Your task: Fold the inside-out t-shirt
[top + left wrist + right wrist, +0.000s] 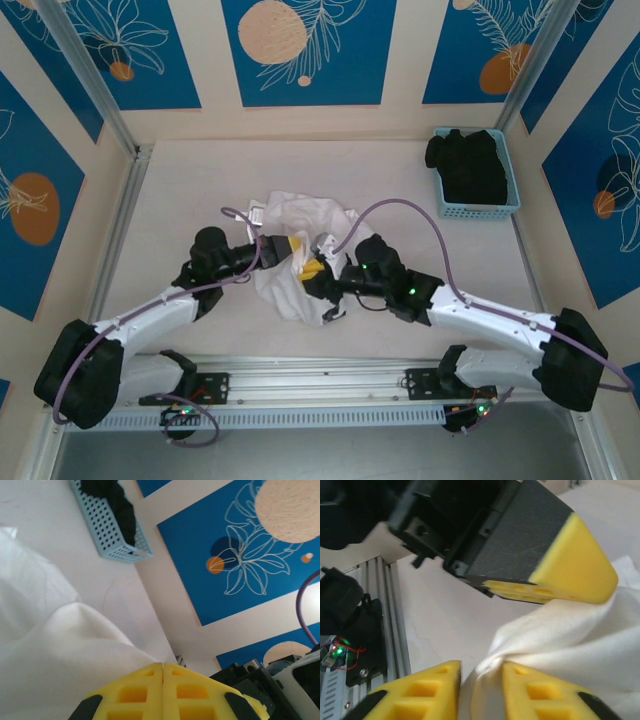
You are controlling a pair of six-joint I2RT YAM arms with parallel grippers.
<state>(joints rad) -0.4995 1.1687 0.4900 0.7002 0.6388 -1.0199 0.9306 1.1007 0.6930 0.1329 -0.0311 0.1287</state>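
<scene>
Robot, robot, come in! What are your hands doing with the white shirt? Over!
Left gripper shut, shirt edge beside its tips. Right gripper partly open around a fold of the white t-shirt. Shirt bunched mid-table, not folded. Blue basket with black garment sits far right, out of the way.

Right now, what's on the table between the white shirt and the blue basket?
Nothing but bare table, seen from the top camera: the shirt lies mid-table, the basket at the far right.

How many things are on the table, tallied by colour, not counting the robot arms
White: 1, the inside-out t-shirt
Black: 1, a garment in the basket
Light blue: 1, the basket
Total: 3
</scene>
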